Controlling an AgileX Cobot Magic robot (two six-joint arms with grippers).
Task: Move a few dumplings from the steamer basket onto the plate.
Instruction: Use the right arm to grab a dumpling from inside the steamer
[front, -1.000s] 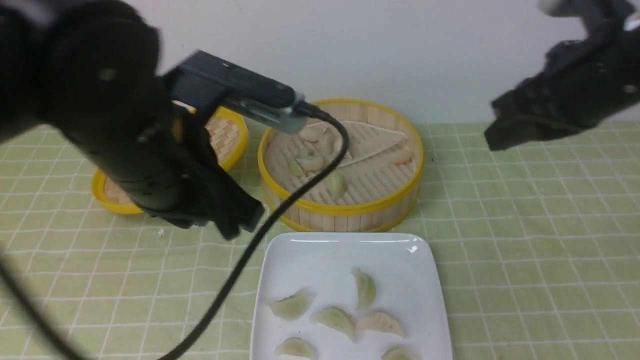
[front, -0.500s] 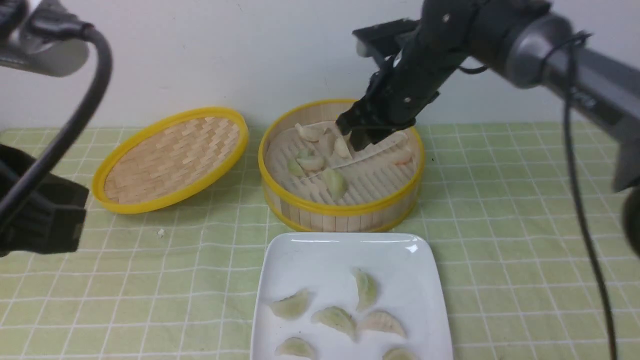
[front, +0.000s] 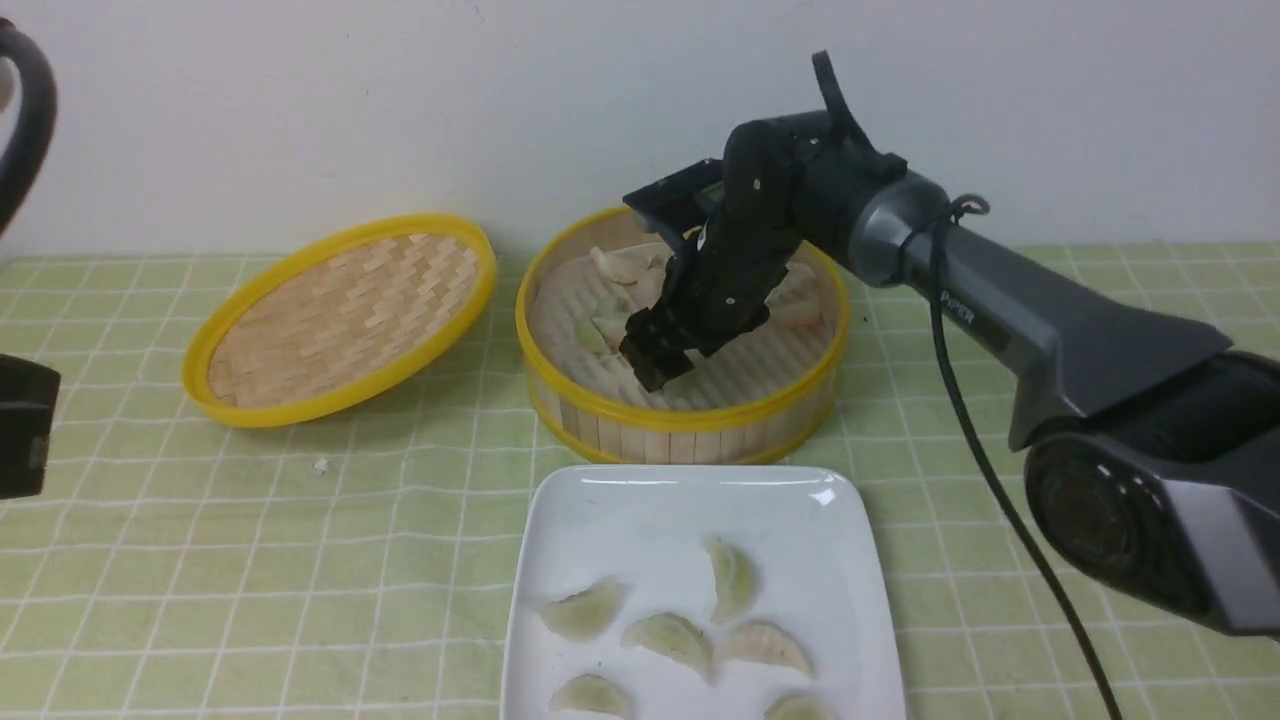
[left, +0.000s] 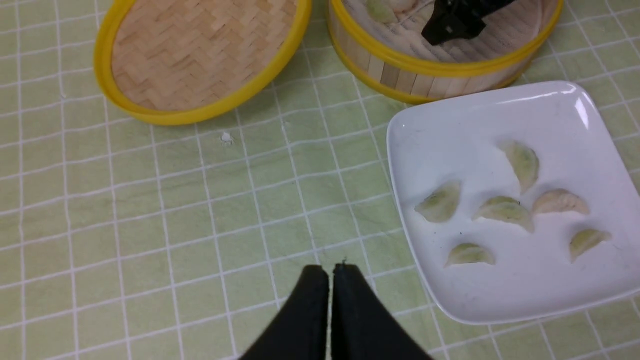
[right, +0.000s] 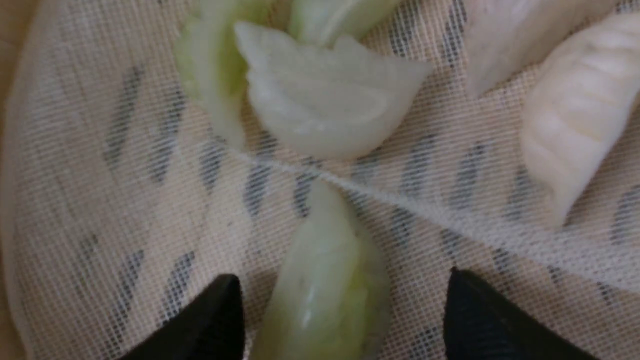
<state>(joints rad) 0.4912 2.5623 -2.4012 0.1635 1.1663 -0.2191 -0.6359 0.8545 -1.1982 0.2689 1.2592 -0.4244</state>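
Right gripper (right: 345, 310) lowered into steamer basket (front: 680, 418), fingers spread, a pale green dumpling (right: 330, 285) framed between them; other dumplings seen near it on the liner (right: 200, 215). Left gripper (left: 322, 285) held with tips pressed together. Six dumplings laid out on white plate (front: 700, 510), set just in front of basket.

The front view is evenly lit, with a small bright glare at the far right corner of the plate (front: 700, 520). The right wrist view is dimmer; there the dark fingertips (right: 215, 315) blur, and the cloth weave (right: 150, 210) shows clearly.
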